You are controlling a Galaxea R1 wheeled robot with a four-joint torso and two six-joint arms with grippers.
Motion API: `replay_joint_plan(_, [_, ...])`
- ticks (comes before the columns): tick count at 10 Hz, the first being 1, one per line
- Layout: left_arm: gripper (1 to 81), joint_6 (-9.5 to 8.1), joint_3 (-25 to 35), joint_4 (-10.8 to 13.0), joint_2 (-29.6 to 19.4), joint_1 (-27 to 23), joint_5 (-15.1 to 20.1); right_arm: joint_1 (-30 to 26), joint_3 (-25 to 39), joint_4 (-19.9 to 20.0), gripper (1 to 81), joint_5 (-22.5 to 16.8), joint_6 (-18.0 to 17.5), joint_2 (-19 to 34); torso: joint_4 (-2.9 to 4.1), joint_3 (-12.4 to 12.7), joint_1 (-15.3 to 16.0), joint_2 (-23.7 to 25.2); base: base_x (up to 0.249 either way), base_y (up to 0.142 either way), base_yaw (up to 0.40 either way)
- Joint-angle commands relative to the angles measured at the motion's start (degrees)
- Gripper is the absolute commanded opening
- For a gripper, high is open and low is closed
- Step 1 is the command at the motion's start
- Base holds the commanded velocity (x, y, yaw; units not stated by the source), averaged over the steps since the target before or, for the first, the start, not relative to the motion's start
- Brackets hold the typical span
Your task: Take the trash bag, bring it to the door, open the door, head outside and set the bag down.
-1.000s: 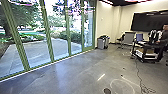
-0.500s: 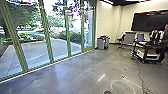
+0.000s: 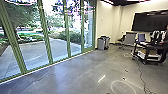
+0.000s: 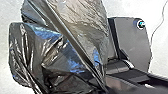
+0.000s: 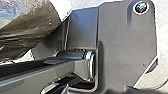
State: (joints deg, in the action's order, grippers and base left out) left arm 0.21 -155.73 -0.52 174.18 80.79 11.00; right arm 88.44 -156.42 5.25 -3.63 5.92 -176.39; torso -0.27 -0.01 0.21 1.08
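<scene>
We see a shiny dark bag (image 4: pixel 60 50) partly hiding our base (image 4: pixel 132 42), green-framed glass (image 3: pixel 47 37) leftward, a cart (image 3: pixel 153 46) rightward; we cannot tell either gripper's state.

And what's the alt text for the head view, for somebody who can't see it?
Green-framed glass panels line the left of a grey-floored room, facing a paved yard and trees. At right are a dark cart and a person, partly cut off; a grey bin sits farther back.

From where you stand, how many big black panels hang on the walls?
1: the black panel, on the wall beyond the cart. More could lie outside the picture.
</scene>
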Motion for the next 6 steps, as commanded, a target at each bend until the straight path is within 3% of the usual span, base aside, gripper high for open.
replay_joint_plan(1, [1.0,0.41,0.08,0.44,0.21,-3.83,3.42,-2.7,0.16,-0.42,81.1,-3.57,0.32,-0.57,0.0,0.0,0.0,0.0,0.154,0.0,0.0])
replay_joint_plan(6, [1.0,0.41,0.08,0.44,0.3,-3.83,3.42,-2.52,0.07,-0.33,81.1,-3.49,0.32,-0.4,0.0,0.0,0.0,0.0,0.154,0.0,0.0])
